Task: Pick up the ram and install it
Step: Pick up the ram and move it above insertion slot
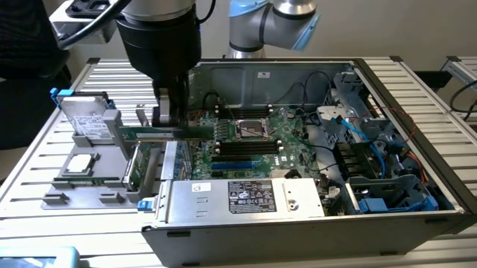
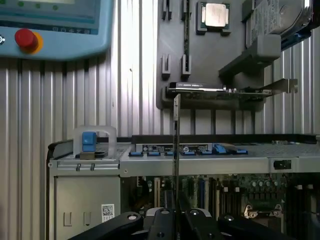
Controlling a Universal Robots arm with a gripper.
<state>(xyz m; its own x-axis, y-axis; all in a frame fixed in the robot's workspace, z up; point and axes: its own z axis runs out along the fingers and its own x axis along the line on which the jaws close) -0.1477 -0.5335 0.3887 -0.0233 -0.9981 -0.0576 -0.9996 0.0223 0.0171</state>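
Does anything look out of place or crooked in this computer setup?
Nothing looks damaged or spilled. Only the ram is out of place: clamped in the end effector, hanging level over the edge of the computer case, not yet installed.

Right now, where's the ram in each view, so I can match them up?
Exterior view: ram held level in the hand, at the case's side wall.
Wrist view: ram edge-on, a thin strip clamped in the hand.
Shared landmark: hard drive on the gray tray.
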